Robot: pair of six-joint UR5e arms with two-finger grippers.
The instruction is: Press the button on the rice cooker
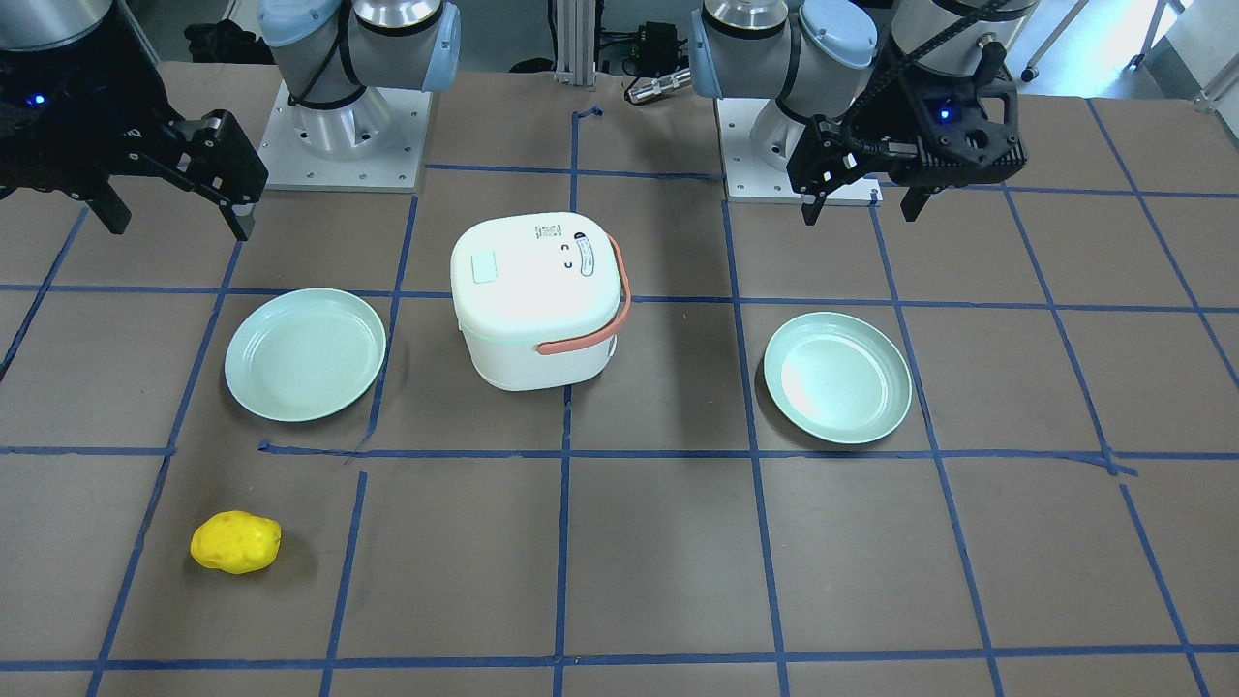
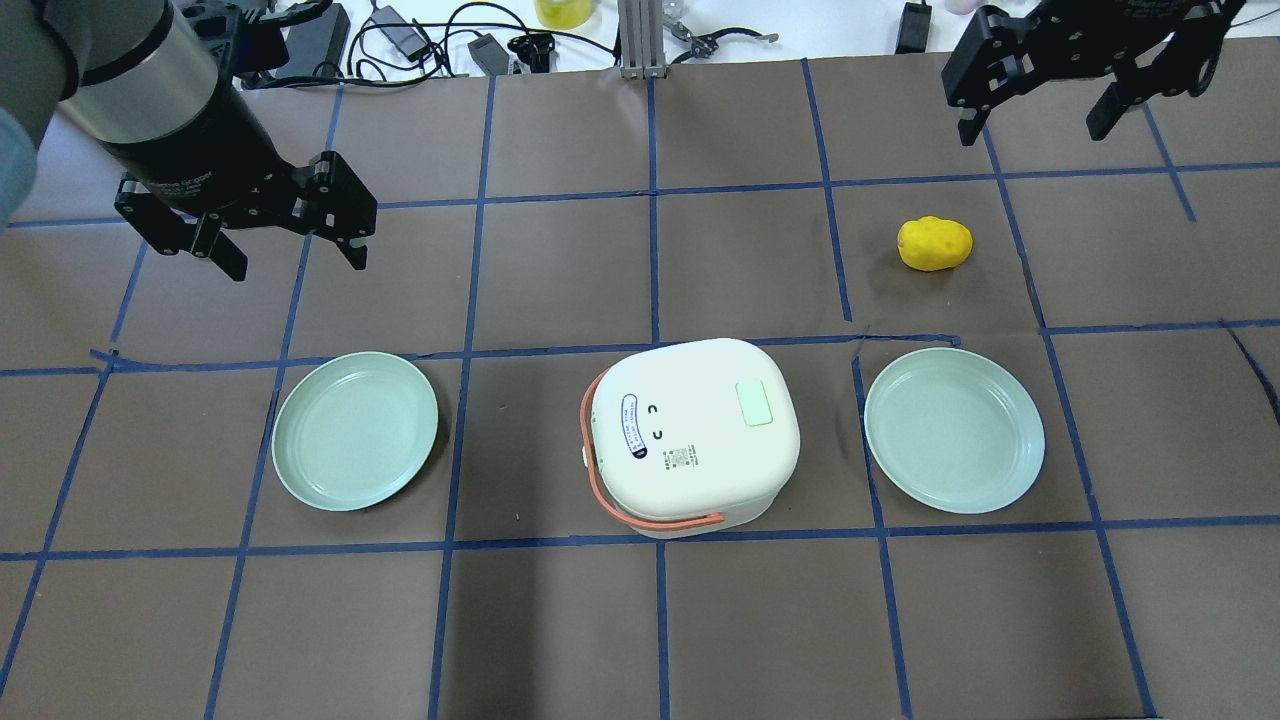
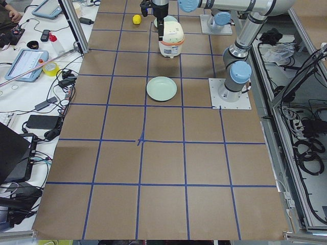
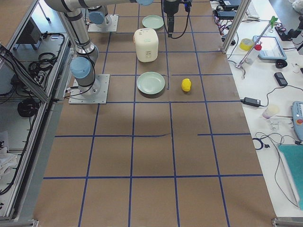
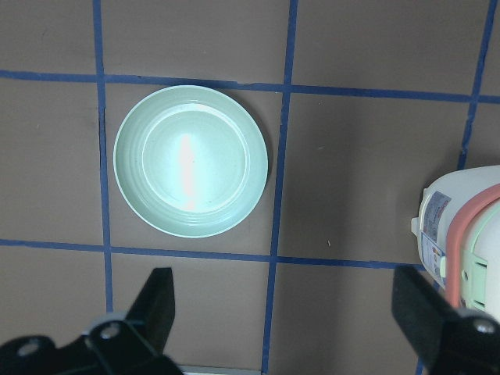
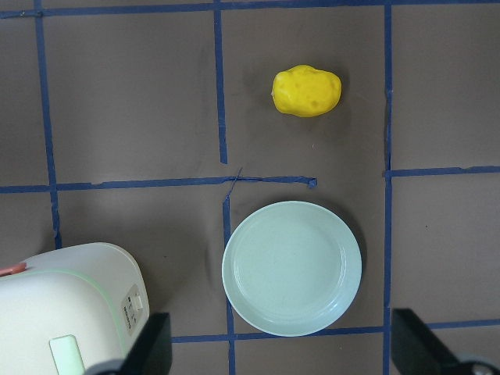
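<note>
The white rice cooker (image 1: pixel 537 300) with an orange handle stands closed at the table's middle, also in the overhead view (image 2: pixel 690 435). A pale green rectangular button (image 1: pixel 483 266) sits on its lid (image 2: pixel 755 403). My left gripper (image 2: pixel 297 258) hangs open and empty above the table, far to the cooker's left and beyond it; it also shows in the front view (image 1: pixel 861 211). My right gripper (image 2: pixel 1033 128) is open and empty, high over the far right (image 1: pixel 177 223). The right wrist view catches the cooker's corner (image 6: pixel 66 312) at bottom left.
Two pale green empty plates flank the cooker: one on my left (image 2: pixel 355 430), one on my right (image 2: pixel 955 430). A yellow potato-like object (image 2: pixel 935 243) lies beyond the right plate. Cables and clutter line the table's far edge.
</note>
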